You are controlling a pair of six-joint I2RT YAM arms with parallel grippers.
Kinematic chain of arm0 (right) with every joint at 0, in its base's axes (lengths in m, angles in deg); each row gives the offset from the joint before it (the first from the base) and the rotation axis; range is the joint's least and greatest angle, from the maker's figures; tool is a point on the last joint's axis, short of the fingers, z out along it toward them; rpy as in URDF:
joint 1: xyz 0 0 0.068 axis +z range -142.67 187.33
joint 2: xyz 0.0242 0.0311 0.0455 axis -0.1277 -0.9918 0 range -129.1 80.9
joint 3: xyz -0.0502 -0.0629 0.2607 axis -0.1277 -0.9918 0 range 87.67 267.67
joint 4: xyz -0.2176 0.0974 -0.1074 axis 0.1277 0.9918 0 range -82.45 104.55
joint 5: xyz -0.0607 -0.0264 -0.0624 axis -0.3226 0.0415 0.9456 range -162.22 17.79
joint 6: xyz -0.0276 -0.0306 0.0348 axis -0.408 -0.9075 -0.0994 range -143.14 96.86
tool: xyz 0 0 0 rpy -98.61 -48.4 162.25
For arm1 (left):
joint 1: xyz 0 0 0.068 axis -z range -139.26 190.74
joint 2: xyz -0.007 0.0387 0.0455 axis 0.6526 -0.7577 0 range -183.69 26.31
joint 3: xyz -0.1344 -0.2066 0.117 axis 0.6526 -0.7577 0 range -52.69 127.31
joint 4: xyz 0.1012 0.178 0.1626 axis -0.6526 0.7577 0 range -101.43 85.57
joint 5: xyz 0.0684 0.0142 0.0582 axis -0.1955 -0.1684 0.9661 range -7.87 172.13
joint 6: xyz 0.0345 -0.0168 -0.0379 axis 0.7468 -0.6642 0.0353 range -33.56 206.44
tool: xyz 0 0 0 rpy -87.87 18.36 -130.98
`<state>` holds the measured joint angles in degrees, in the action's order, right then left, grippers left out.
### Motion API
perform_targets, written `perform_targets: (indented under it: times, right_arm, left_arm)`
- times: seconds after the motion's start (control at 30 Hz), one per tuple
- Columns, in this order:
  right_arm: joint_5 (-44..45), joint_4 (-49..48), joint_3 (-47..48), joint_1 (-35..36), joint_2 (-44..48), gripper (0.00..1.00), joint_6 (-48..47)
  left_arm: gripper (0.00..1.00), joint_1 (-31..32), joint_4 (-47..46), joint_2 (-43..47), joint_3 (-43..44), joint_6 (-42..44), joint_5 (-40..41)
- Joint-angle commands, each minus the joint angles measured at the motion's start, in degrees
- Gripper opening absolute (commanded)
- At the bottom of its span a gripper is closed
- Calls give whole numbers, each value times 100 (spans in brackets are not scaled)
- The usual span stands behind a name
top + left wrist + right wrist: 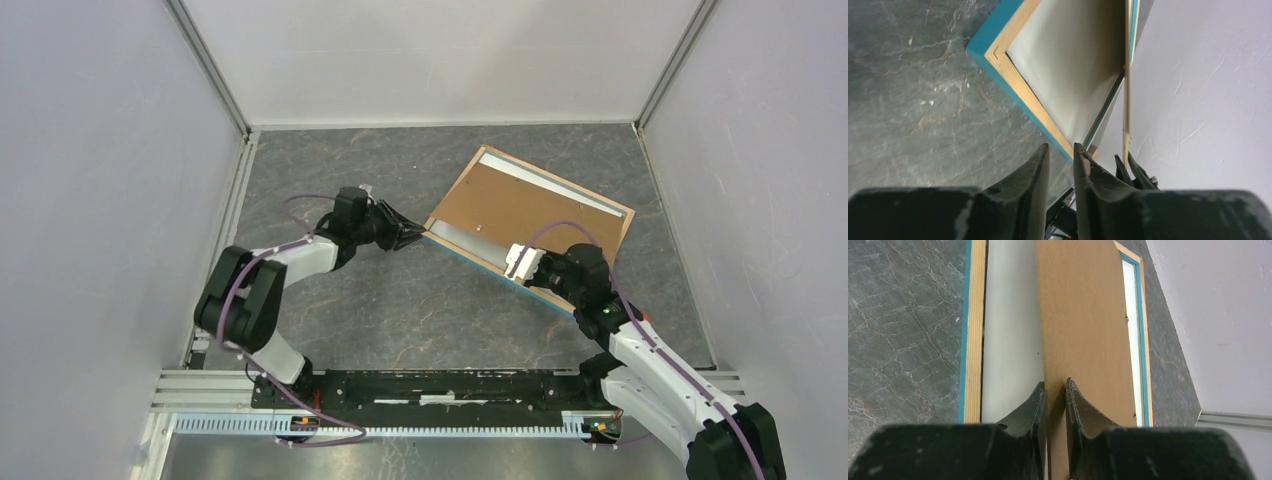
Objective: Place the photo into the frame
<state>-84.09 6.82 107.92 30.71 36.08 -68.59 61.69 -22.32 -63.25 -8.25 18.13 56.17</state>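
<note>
The frame [466, 253] lies back-up at the table's centre right, with a light wood rim and blue outer edge. The plain brown backing board [510, 205] is over it, tilted. My right gripper [522, 262] is shut on the board's near edge [1083, 315], with its tips [1055, 385] pinching it. My left gripper [418, 237] is at the frame's left corner, its jaws a narrow gap apart [1061, 148], and the rim [1023, 90] runs to the tips. A pale surface [1013, 315] fills the frame. The photo's balloon print is not visible.
White walls enclose the table on three sides. The back wall stands close behind the frame's far corner [630, 210]. The aluminium rail [450, 425] with the arm bases runs along the near edge. The grey marbled tabletop [330, 170] lies left of the frame.
</note>
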Motion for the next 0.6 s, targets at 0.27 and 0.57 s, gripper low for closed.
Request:
perform_targets:
  times: [0.27,0.57]
  right_arm:
    - [-69,-42,-68,-13,112,8,501]
    - [-57,33,-71,-13,-15,10,474]
  left_arm:
    - [8,653,-1143,-2003,1238,-912,748]
    - [2,700,-140,-2336,1268,-777,1012]
